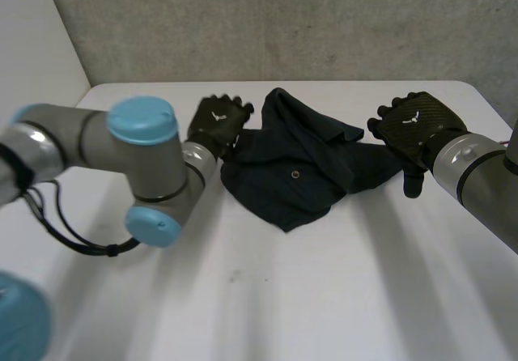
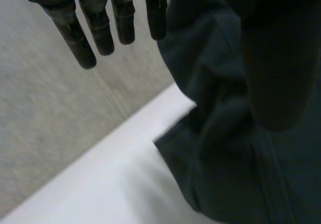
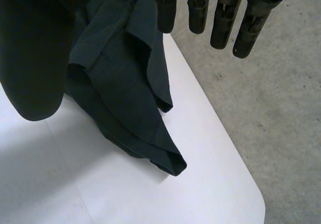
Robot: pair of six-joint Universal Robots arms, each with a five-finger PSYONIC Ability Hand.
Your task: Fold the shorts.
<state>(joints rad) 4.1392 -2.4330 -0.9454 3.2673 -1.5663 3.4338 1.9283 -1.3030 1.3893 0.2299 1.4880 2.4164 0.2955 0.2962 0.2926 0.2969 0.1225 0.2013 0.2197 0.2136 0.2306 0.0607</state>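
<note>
- Looking down on dark navy shorts [image 1: 299,167] lying crumpled on the far half of a white table [image 1: 324,296], between the two hands.
- Stretching their long axis crosswise, from the left hand [image 1: 217,122] over to the right hand [image 1: 417,126], and narrowing to a tip on the right hand's side.
- Poking one bunched fold toward the table's far edge and one blunt corner back toward the robot's side.
- Showing a small round button [image 1: 295,173] near the middle of the top layer.
- Holding the left hand just at the shorts' left edge, with the back of the hand facing up in the head view.
- Extending that hand's fingers [image 2: 98,28] straight in the left wrist view, clear of the cloth and out toward the grey surface [image 2: 50,123] beyond the table's edge, with the thumb [image 2: 281,73] standing well apart over the shorts; pinching nothing, so resting open.
- Holding the right hand at the shorts' narrow right tip, thumb pointing down toward the table in the head view.
- Extending its fingers [image 3: 223,23] straight in the right wrist view too, with the thumb well apart on the other side of the cloth and folded layers of the shorts running up toward the palm between them; curling round nothing, so open as well.
</note>
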